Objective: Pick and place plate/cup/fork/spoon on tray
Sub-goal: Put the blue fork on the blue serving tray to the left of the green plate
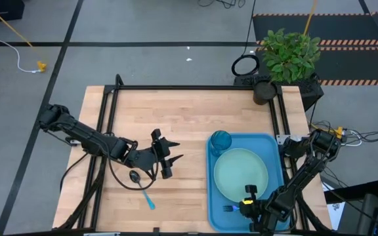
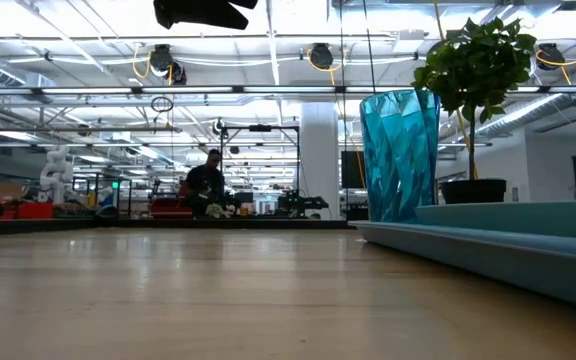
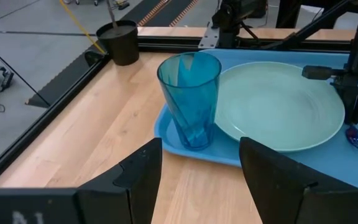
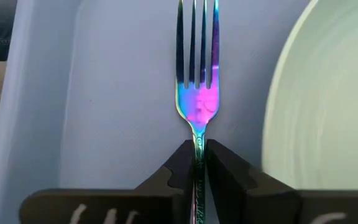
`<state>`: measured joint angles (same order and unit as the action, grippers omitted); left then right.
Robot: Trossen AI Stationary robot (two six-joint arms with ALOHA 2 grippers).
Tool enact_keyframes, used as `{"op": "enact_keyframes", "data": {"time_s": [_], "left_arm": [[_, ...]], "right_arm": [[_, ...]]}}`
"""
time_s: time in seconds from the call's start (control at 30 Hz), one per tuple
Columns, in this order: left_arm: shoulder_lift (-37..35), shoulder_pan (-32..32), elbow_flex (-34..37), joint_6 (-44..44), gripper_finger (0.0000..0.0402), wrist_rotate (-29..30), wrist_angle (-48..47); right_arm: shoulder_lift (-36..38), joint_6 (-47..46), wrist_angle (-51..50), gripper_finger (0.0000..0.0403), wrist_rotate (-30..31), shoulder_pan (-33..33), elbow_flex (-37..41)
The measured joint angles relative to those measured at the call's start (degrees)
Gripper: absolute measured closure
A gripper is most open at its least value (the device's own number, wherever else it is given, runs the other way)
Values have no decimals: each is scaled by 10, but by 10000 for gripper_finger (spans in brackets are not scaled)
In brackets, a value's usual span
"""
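The blue tray sits on the table's right half. On it are the pale green plate and, at the tray's far left corner, the teal cup, standing upright. The fork lies on the tray floor at the plate's near side, and my right gripper is shut on it. The spoon lies on bare wood left of the tray. My left gripper hovers open just right of the spoon; in its wrist view the open fingers face the cup. My right gripper pinches the fork's thin handle just behind the neck between its two fingertips. The fingers slant down from the table's right and lie along the fork. The iridescent tines point away from the gripper, over the tray floor beside the plate's rim.
A potted plant and a black pot stand at the table's far right corner. Black frame rails border the table. Bare wood lies between the spoon and the tray. A person shows far off in the room.
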<state>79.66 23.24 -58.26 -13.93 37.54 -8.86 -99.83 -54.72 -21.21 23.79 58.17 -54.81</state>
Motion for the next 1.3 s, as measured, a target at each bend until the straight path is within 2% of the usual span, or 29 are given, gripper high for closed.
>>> {"op": "enact_keyframes", "data": {"time_s": [0.8,0.9,1.17,1.3], "left_arm": [[0,0,0,3,186,0,0],[0,0,0,3,186,0,0],[0,1,0,-1,186,0,2],[0,1,0,-1,186,0,2]], "right_arm": [[34,-1,8,362,-1,0,1],[34,-1,33,362,-34,0,1],[34,-1,26,398,-43,8,1],[34,2,26,400,-43,8,1]]}}
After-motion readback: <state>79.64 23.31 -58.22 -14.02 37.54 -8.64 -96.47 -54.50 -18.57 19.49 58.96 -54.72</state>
